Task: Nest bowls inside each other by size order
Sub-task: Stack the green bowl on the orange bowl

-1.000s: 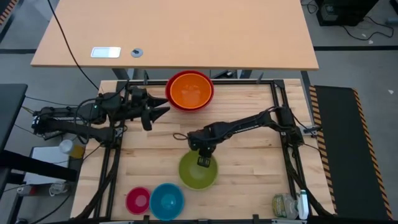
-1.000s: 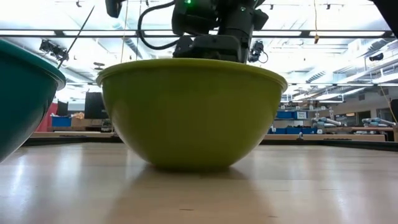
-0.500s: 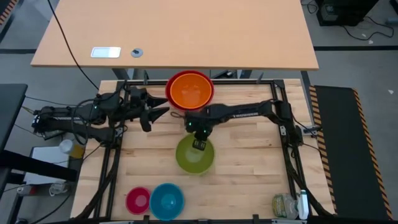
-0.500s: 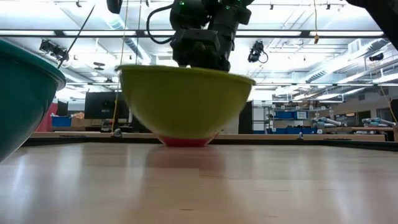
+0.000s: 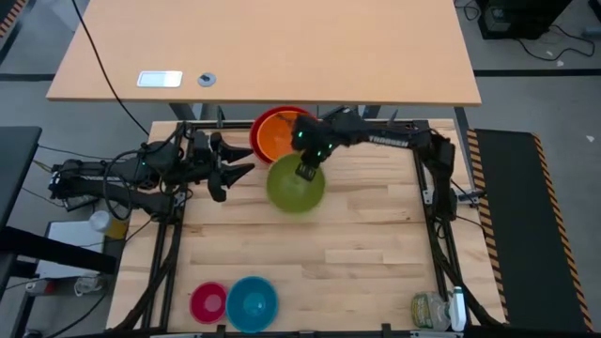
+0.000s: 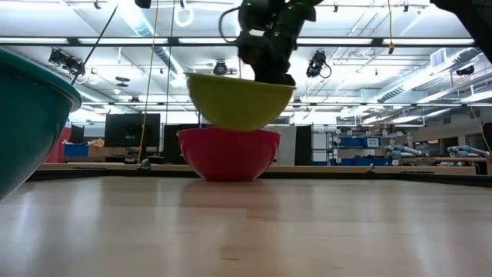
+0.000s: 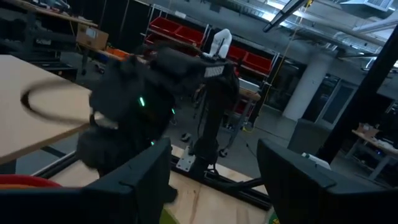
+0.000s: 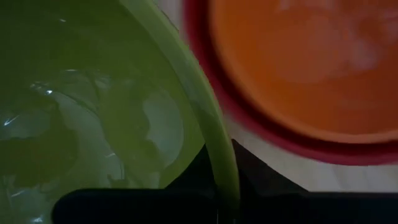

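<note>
My right gripper is shut on the lime green bowl, which hangs in the air next to the orange bowl. The orange bowl sits nested in the red bowl at the table's far edge. The blue bowl and the pink bowl stand on their bases at the near left. My left gripper is open and empty, to the left of the red bowl. My right gripper holds the green bowl by its rim on the bowl's far side, one finger inside the bowl and one outside. The fingers come from above, pointing down. The bowl is lifted clear of the table, mouth up and about level.
A jar and a bottle lie at the near right corner. Dark frame rails run along the table's sides. The middle of the wooden table is bare.
My right gripper has carried the green bowl from the table's near middle toward the far edge and up. The bowl, which stood on the table, now hangs clear beside the red and orange bowls.
</note>
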{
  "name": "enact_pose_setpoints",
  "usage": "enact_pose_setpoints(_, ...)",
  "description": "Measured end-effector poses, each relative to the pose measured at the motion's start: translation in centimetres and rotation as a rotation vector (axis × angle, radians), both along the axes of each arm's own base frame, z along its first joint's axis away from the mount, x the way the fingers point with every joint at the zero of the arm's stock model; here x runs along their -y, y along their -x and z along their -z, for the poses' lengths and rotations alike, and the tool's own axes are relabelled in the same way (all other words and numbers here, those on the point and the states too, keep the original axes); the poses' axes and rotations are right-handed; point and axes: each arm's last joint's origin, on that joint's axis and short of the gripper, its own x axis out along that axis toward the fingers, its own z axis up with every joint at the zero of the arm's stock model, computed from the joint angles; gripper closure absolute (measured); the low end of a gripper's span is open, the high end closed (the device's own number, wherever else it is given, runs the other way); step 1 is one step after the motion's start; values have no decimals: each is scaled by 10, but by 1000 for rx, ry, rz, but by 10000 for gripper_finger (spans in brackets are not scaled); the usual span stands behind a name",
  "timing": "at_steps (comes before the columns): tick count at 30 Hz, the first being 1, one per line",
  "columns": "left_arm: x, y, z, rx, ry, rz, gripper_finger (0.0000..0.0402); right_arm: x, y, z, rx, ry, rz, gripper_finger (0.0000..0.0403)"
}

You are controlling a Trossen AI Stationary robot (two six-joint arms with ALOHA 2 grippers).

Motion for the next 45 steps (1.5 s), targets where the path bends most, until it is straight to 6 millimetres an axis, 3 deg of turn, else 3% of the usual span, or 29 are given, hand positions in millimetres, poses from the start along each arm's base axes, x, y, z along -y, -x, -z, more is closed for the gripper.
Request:
enact_pose_setpoints(9,1,-1,3,-46,-79,1,161,55,14,-19,191,-12,206,379)
enact_pose_setpoints(19,8,2,39,-403,-18,45,161,105,23,-26,335,93,462,379)
enact_pose_setpoints(22,10,4,45,-467,17,49,161,116,21,-15,324,97,480,379)
enact_pose_setpoints(26,11,6,49,-506,39,52,161,123,13,15,249,47,463,378)
enact_pose_setpoints(32,15,8,54,-561,68,112,161,127,5,36,196,50,472,378)
enact_pose_setpoints(45,41,0,76,-749,66,268,161,138,6,53,173,-19,411,350)
